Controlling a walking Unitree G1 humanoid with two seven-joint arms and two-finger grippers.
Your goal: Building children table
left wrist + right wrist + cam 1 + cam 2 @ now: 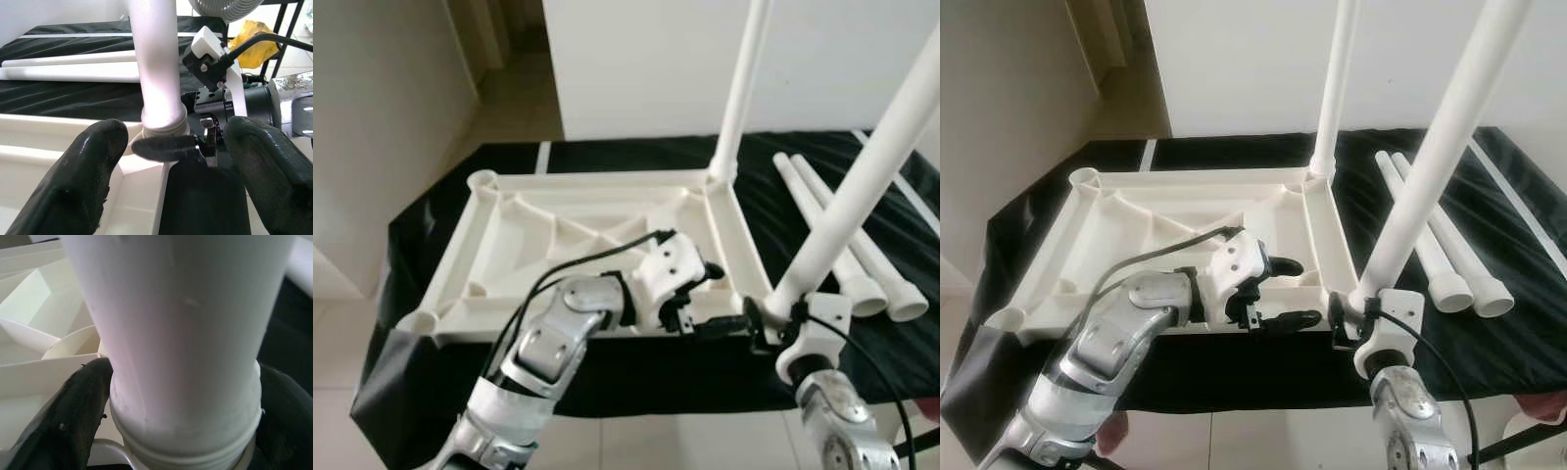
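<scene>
While its silver arm reaches up from below, the right gripper (1351,311) clamps its black fingers (73,406) round the base of a long white plastic table leg (1435,162), whose axis tilts up and away over the near right corner socket of the upturned white ribbed tabletop (1156,220). Just beside it, the left gripper (1283,292) hovers with fingers spread, holding nothing. Beyond stands another white leg (1332,88) upright in the far corner; two loose white legs (1445,255) lie on the black cloth (1518,225)
</scene>
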